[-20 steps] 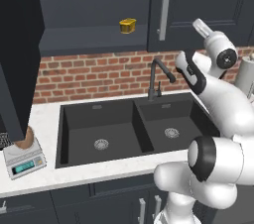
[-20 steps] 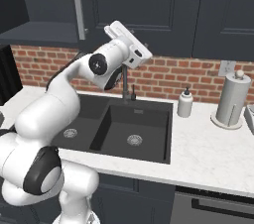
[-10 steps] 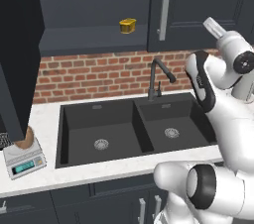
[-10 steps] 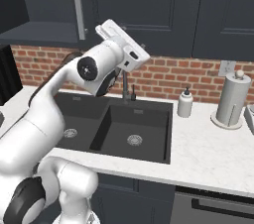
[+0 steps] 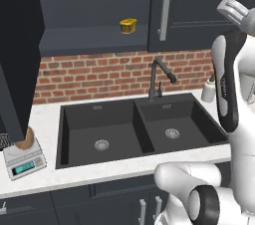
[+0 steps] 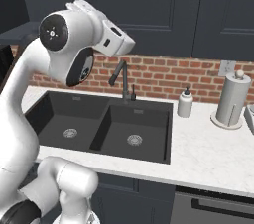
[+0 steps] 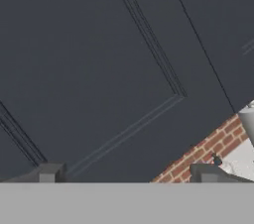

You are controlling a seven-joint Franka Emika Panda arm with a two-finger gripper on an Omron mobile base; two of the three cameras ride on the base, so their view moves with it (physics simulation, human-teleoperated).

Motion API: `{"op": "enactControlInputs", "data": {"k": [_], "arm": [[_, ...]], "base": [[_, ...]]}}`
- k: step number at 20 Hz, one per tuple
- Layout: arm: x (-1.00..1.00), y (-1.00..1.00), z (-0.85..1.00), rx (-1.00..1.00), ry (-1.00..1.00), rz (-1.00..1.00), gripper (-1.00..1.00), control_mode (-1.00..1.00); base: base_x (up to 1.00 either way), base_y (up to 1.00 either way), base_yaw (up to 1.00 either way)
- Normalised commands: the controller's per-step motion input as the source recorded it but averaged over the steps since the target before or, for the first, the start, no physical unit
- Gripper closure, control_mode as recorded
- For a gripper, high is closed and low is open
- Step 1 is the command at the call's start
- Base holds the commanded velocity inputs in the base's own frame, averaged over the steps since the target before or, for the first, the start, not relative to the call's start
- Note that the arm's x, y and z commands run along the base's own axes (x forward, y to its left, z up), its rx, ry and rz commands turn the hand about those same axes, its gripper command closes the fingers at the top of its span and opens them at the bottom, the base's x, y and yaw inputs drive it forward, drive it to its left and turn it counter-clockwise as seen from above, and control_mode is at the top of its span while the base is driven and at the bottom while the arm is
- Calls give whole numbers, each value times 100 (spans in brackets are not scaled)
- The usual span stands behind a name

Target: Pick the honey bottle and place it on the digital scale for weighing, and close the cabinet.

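The honey bottle [image 5: 24, 141] stands on the digital scale [image 5: 24, 162] at the counter's left end, its top hidden behind the lower edge of the cabinet's open door [image 5: 17, 55]. That door swings out over the counter, and a shelf [image 5: 94, 40] is exposed behind it. My gripper [image 7: 128, 174] is open with nothing between its fingertips [image 7: 48, 173]. It is raised high and faces a closed panelled cabinet door [image 7: 114, 69]. The hand [image 5: 233, 10] is at the upper right of the left base view, far from the scale, and in the right base view the hand [image 6: 115, 38] is in front of the upper cabinets.
A small yellow container [image 5: 128, 25] sits on the open shelf. A double black sink [image 5: 134, 129] with a dark faucet [image 5: 158, 77] takes the counter's middle. A white soap dispenser [image 6: 185, 103] and a paper towel roll [image 6: 231, 100] stand at the right. A silver bar handle [image 5: 164, 7] is on the closed door.
The arm has swung up and to the right, carrying the hand higher and away from the upper cabinets. The honey bottle, the scale and the open door have stayed put.
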Motion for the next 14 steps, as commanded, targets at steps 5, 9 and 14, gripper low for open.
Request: {"op": "enactControlInputs", "data": {"k": [5, 9, 14], "arm": [[-78, 99, -13, 9, 14, 10, -100, -100], [-47, 100, -51, 15, 0, 3, -100, -100], [-47, 100, -89, 16, 0, 3, -100, -100]], "base": [[0, 0, 0], [0, 0, 0], [0, 0, 0]]}}
